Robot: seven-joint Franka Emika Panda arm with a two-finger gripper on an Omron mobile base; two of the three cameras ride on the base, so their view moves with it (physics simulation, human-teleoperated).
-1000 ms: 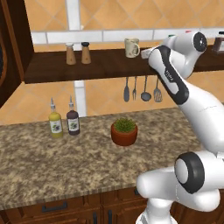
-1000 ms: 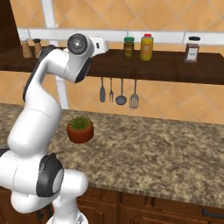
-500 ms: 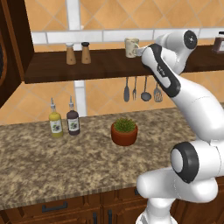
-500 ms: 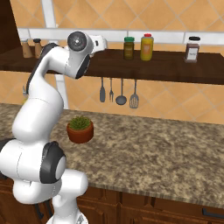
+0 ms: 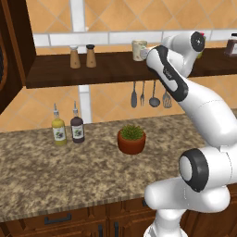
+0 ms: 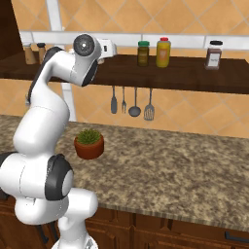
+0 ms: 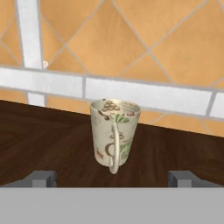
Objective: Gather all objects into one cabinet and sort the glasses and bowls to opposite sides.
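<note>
So far, as I judge it, almost nothing of the job is settled. The cream mug stands upright on the dark wooden shelf, its handle turned toward me, and I am lined up straight in front of it with my gripper spread as wide as it goes, 1 fingertip to each side of the mug and both short of it. I hold nothing.

From the left base view the same mug sits on the shelf just beside my wrist, well to the right of the salt and pepper shakers. Those 2 are not mine to move, nor are the 2 sauce bottles or the plant pot down on the granite counter. The jars farther along the shelf, seen from the right base view, also stay put.

A dark reddish-brown panel at the left edge may be the cabinet's side; I cannot tell whether its door is open.

What remains, by my reckoning: push forward until the mug is between my fingers, close, lift it clear of the shelf, and carry it to the cabinet. The orange mug and black bowl are not before me, so whether they are stowed I cannot say. Sorting to opposite sides comes last.
</note>
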